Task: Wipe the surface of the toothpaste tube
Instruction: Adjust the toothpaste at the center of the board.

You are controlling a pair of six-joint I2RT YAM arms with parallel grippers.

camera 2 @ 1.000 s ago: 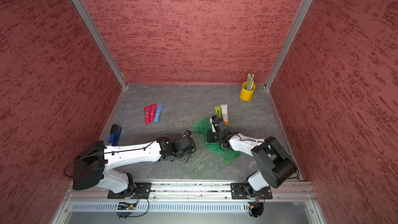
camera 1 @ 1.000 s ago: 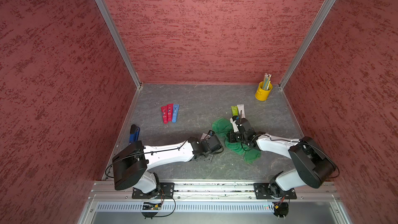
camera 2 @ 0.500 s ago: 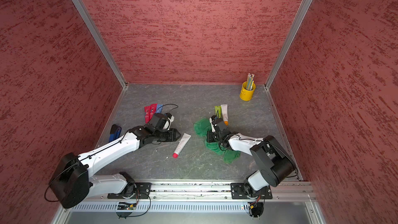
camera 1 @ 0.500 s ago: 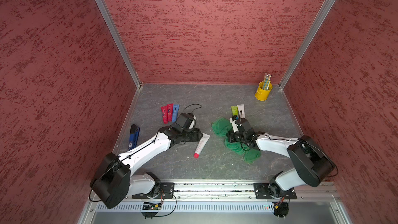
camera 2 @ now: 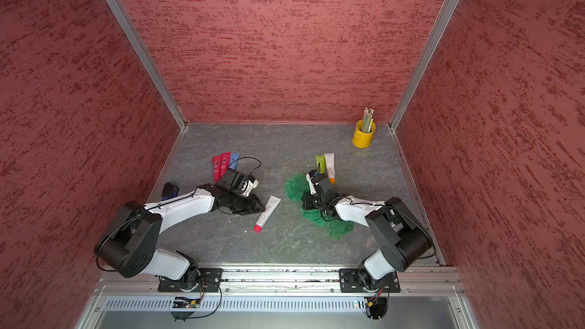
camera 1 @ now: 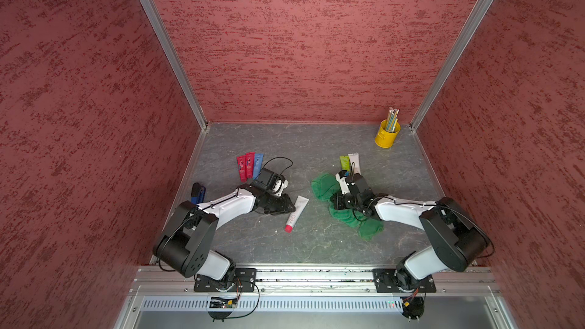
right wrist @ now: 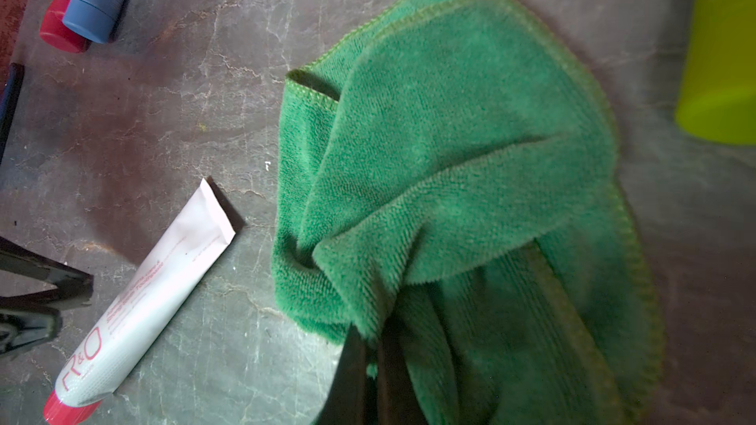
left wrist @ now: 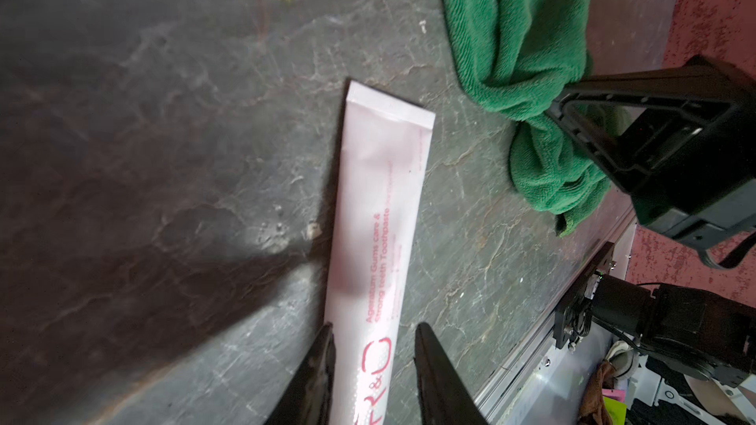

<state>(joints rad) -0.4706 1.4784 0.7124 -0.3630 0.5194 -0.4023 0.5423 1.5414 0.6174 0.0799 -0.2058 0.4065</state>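
Yellow cup (camera 1: 386,137) holds pencils (camera 1: 392,117). Toothpaste tube (camera 1: 296,213), printed "R&O" and "Toothpaste", lies flat on the table (camera 1: 316,153); left gripper (left wrist: 372,333) part-open astride it, right gripper (right wrist: 368,345) pinching green cloth (right wrist: 470,136)

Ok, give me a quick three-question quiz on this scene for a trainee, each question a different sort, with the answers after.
1. True or false: the right tool is shut on the green cloth.
2. The left tool stands open. What does it straddle? A) the white toothpaste tube B) a blue tube C) a pencil
3. Fill the gap: the pencils stand in a ___ cup near the back corner.
Key: 1 true; 2 A; 3 yellow.
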